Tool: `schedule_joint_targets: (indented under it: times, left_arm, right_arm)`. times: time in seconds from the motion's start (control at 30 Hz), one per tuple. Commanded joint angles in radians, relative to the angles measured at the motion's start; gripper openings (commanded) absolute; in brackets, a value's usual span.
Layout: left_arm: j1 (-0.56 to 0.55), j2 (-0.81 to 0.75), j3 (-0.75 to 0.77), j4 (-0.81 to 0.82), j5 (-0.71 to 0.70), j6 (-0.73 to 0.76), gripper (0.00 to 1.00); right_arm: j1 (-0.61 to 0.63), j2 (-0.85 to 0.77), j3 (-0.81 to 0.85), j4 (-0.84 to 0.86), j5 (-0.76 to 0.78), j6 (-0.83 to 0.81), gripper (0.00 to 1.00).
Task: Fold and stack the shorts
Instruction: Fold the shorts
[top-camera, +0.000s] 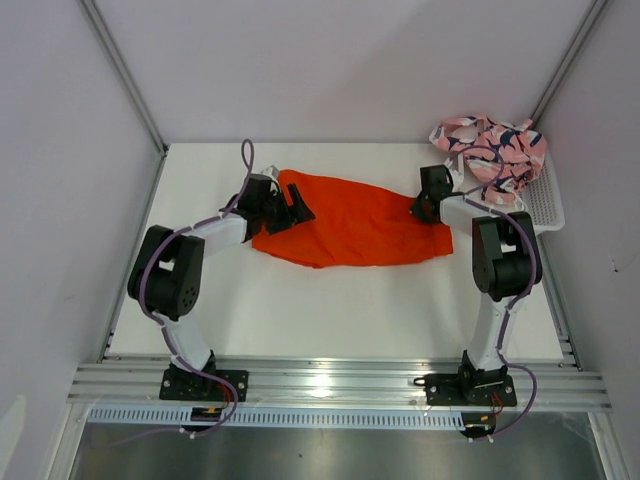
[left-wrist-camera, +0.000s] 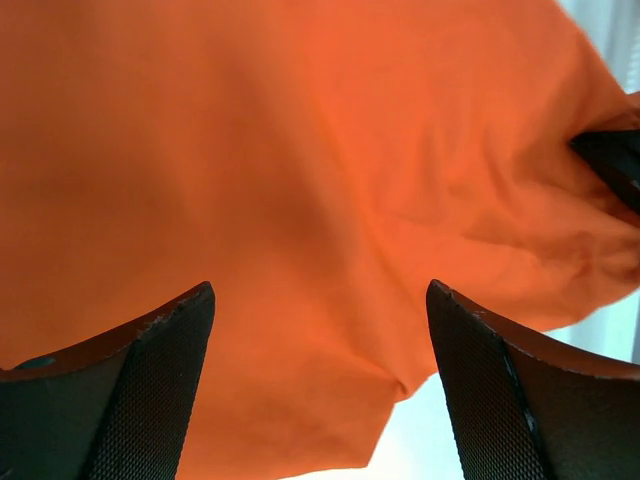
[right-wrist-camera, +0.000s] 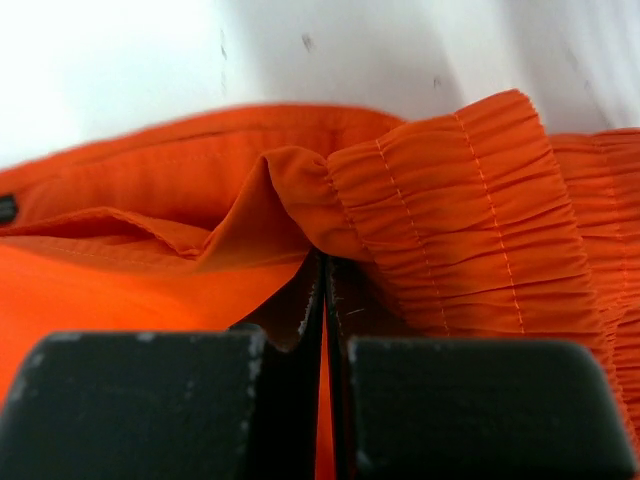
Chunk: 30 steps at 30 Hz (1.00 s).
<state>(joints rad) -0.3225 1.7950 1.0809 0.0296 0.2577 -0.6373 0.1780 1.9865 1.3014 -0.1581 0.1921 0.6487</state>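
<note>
Fabric of orange shorts (top-camera: 350, 222) pinched in clenched jaws of right gripper (right-wrist-camera: 323, 295) (beside the gathered waistband). Left gripper (top-camera: 296, 204) spread wide above the other end.

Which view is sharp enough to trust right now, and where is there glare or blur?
Top external: even light, sharp, slight glare on the metal rail. Left wrist: orange shorts fill the frame, soft; table corner washed out white. Right wrist: waistband stitching crisp, right gripper blurred up close.

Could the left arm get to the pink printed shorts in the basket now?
Probably not: the pink shorts sit in the far-right basket, and the right arm stands between, with the left gripper over the orange shorts.
</note>
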Motion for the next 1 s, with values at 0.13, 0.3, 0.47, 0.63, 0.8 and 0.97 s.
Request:
schedule_joint_targets:
  times: [0.13, 0.3, 0.47, 0.63, 0.8, 0.97]
  left_arm:
    - [-0.006, 0.066, 0.042, -0.022, -0.02, -0.005, 0.88]
    - [-0.001, 0.09, 0.036, -0.06, -0.034, 0.005, 0.89]
    - [0.036, 0.101, 0.016, -0.065, -0.017, 0.027, 0.9]
    - [0.121, 0.092, 0.008, -0.085, -0.011, 0.062, 0.9]
    - [0.213, 0.063, 0.016, -0.112, -0.029, 0.08, 0.91]
    - [0.278, 0.056, 0.103, -0.174, -0.043, 0.102, 0.91]
  right_arm:
    - [0.049, 0.008, -0.002, -0.064, 0.112, -0.015, 0.0]
    - [0.089, 0.003, -0.005, -0.084, 0.135, -0.021, 0.0]
    - [0.135, 0.0, -0.024, -0.087, 0.155, -0.017, 0.0]
    - [0.193, 0.006, -0.014, -0.086, 0.142, -0.007, 0.0]
    - [0.336, 0.043, 0.064, -0.138, 0.147, 0.009, 0.0]
    - [0.471, 0.025, 0.137, -0.17, 0.112, 0.026, 0.0]
